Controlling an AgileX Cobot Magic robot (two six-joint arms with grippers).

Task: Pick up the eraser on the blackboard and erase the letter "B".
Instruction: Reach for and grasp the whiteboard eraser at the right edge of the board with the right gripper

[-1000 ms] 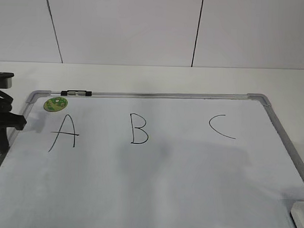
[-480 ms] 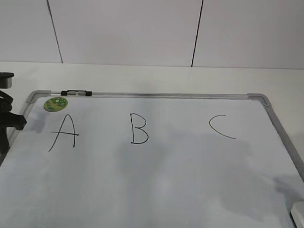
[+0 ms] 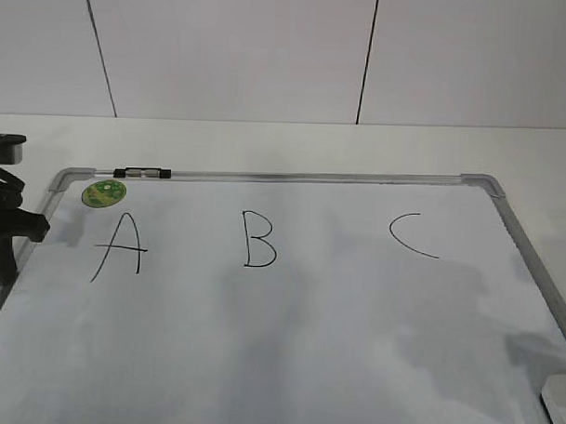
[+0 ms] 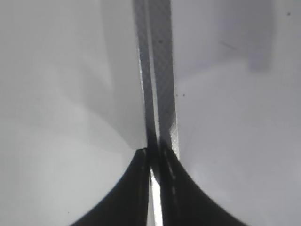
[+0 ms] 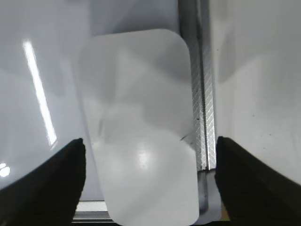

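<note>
Lying at the near right corner of the blackboard (image 3: 333, 363), just inside its silver frame toward the tabletop's (image 3: 267, 146) near right corner, the eraser (image 5: 141, 136) sits flat between the wide-apart jaws of the right gripper (image 5: 146, 181), which touch nothing. Farther back the letter "B" (image 3: 259, 239) stands whole in mid-board, with the "A" (image 3: 119, 246) to its left, the "C" (image 3: 412, 235) to its right and a green magnet (image 3: 103, 193) at the far left corner. The left gripper (image 4: 153, 162) has its jaws together over the board's left frame rail.
</note>
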